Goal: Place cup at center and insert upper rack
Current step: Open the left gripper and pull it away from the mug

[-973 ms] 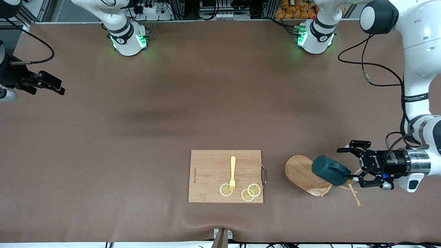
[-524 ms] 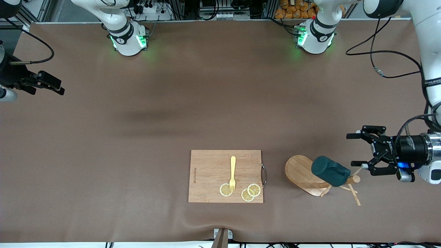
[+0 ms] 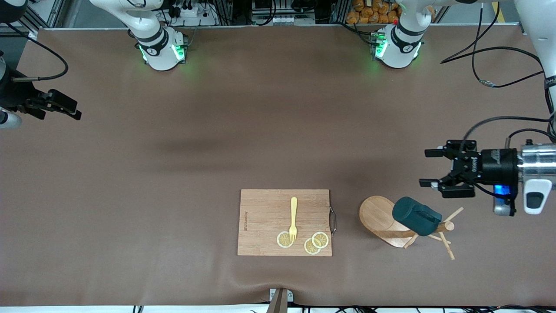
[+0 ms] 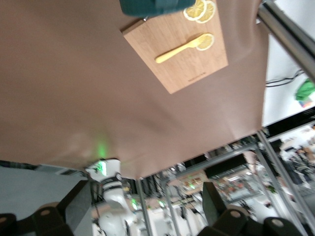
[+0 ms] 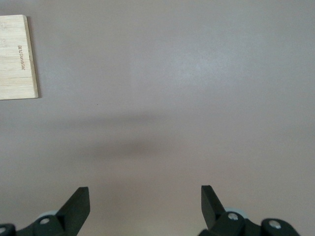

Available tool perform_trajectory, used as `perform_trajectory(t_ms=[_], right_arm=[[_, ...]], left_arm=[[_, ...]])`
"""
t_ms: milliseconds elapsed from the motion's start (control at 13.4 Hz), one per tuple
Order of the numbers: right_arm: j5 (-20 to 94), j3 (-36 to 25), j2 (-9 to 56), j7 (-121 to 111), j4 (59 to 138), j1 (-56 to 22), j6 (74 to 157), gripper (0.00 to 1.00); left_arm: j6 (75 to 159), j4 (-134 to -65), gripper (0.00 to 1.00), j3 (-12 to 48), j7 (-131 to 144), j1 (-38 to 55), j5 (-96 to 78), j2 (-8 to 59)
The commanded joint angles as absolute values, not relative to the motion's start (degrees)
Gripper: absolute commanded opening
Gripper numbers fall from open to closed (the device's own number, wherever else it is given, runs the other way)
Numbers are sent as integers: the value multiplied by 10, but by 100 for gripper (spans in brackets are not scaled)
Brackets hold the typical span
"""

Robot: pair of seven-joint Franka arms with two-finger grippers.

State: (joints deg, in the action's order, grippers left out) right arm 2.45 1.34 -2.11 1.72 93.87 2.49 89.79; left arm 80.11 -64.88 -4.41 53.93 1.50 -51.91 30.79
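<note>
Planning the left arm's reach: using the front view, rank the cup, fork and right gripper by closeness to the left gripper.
1. Cup: on the upright rack, just nearer the camera than the left gripper.
2. Fork: on the cutting board, mid-table.
3. Right gripper: at the right arm's table end.

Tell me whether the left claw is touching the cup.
Apart. The front view shows bare mat between the open left claw and the cup hanging on the standing rack.

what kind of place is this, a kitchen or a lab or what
Most likely a robotics lab, not a kitchen. Two robot arms are bolted along the edge of a brown mat, metal framing and cables stand past it, and the kitchenware is sparse: a cutting board and a mug tree.
</note>
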Motion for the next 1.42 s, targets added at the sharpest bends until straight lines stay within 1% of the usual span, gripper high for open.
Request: perform_trajectory(t_ms=[0,150,299,524,673,1047,1197,1347], right_arm=[[22,11,-25,23,936,20,894,100],[22,11,-25,23,936,20,893,100],[22,11,-25,23,936,20,892,100],[22,11,-25,23,937,21,894,100],[22,11,-25,23,937,20,894,100],[22,10,-24,24,938,24,897,100],[22,10,-22,24,938,22,903,100],[22,10,-21,24,936,25,905,100]], left_arm=[[802,-662,100,-46,531,32,-474,280],[802,-662,100,-46,531,51,-440,275],[802,-662,100,-46,521,82,-366,260],[801,-663,100,-46,471,141,-207,236],[798,-665,100,-47,447,170,-144,226],[788,-668,100,-46,328,196,-27,193],[788,-678,100,-33,274,181,-25,167],[788,-686,100,-34,259,174,-21,149]])
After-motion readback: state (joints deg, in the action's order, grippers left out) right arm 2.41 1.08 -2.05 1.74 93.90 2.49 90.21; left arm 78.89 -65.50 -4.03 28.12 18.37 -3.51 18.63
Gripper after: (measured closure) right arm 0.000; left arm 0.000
